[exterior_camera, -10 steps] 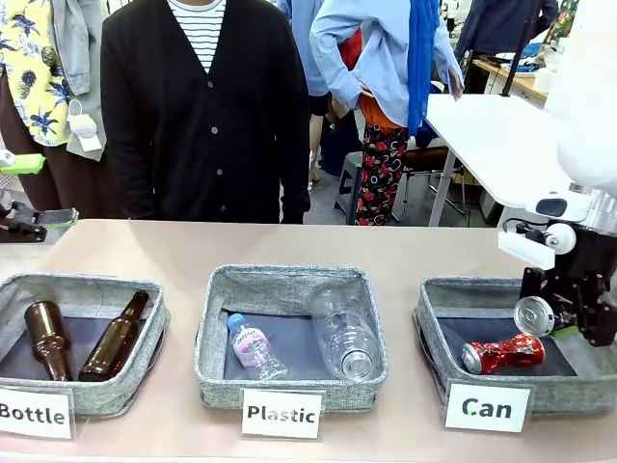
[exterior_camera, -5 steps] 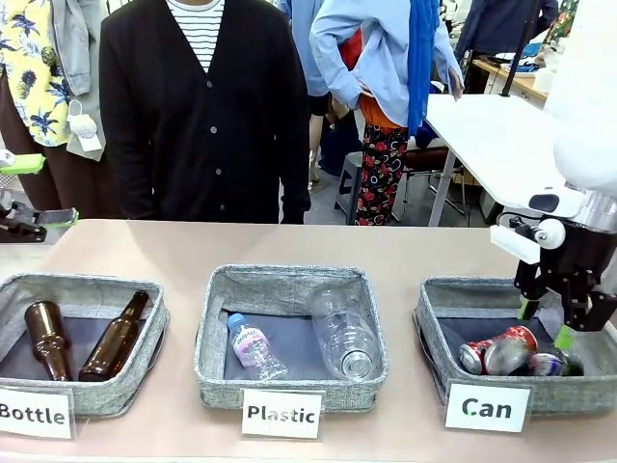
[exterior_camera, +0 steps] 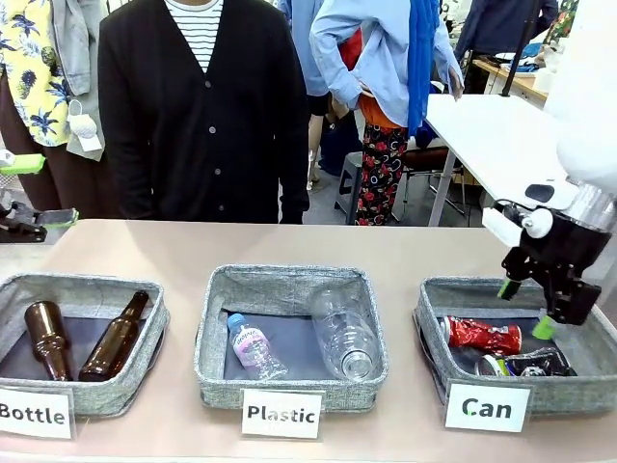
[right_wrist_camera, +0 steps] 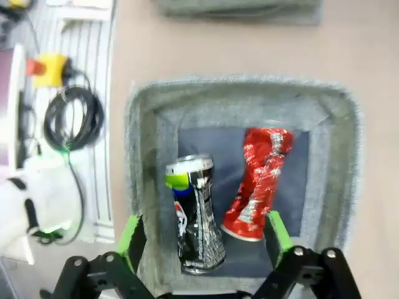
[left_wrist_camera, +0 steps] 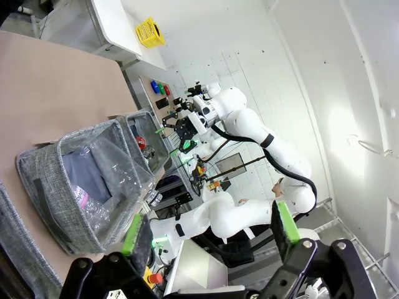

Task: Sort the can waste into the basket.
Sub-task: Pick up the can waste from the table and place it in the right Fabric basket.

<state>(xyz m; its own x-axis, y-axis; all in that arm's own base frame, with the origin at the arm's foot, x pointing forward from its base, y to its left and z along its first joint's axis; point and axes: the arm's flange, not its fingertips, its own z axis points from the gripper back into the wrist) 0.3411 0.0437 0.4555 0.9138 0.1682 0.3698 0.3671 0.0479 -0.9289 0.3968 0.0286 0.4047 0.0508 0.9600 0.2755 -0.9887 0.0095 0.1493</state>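
Both cans dropped, dark one half-hidden.

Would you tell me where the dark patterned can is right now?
In the front view the dark patterned can lies inside the basket signed "Can", at the robot's right, just in front of the crushed red can and below the open right gripper.

Likely a robotics lab: white robot arms, workbenches.

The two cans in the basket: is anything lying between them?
No. The right wrist view shows bare dark lining between the red can and the dark can.
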